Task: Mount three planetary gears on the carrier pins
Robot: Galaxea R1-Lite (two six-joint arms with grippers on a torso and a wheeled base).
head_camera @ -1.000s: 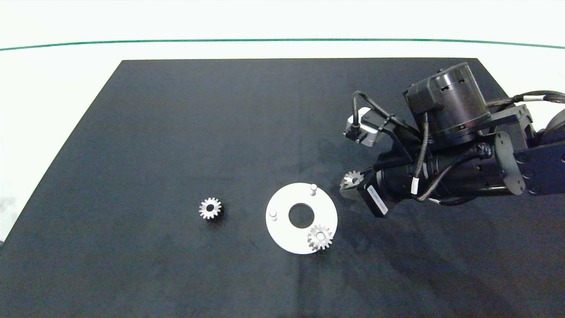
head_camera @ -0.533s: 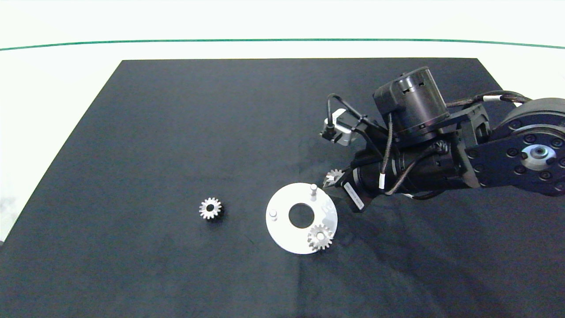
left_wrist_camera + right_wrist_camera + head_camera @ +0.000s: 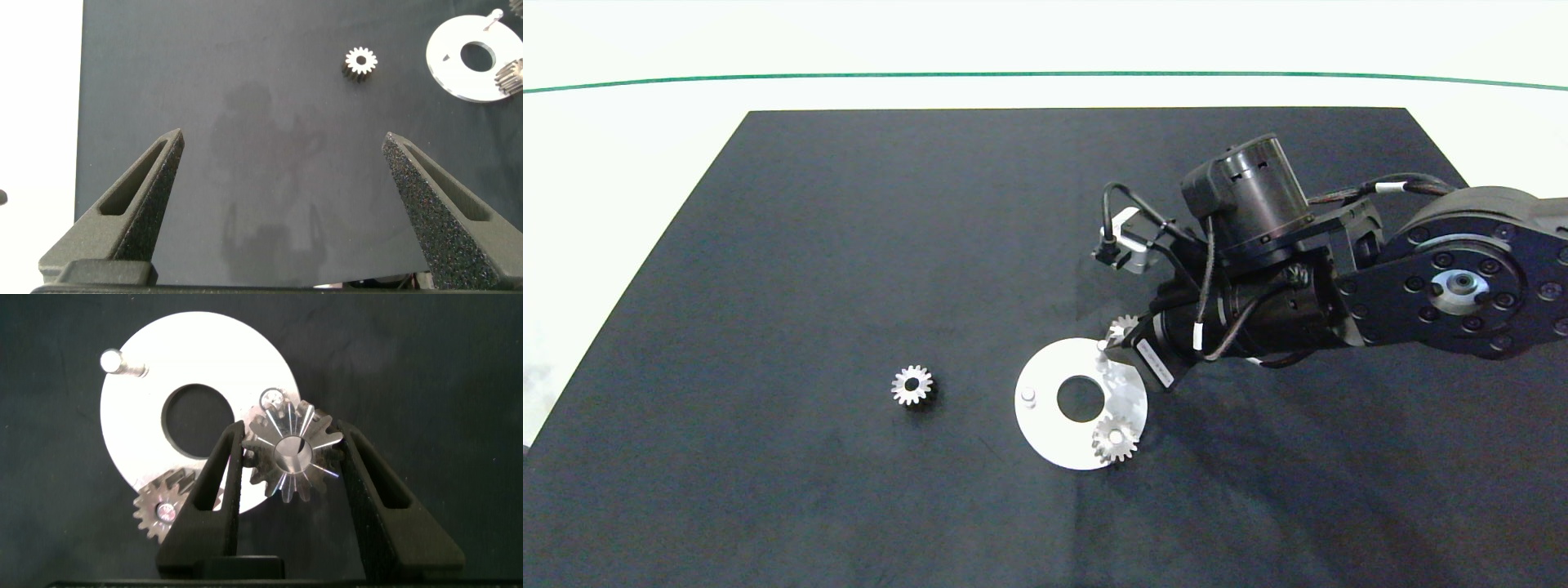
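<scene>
Between the right gripper's (image 3: 290,449) two grey fingers sits one of the planetary gears (image 3: 288,451), pinched on both sides and held just over the far carrier pin (image 3: 271,399) at the rim of the white disc (image 3: 147,392). A second gear (image 3: 1115,438) is already seated on the near-right pin, its teeth overhanging the disc edge. The left pin (image 3: 1028,396) stands bare. The third gear (image 3: 912,385) lies flat on the black mat (image 3: 849,245), well left of the disc. The arm's white label (image 3: 1152,359) is too small to read. The left gripper (image 3: 282,196) hangs over bare mat, fingers spread wide, holding nothing.
</scene>
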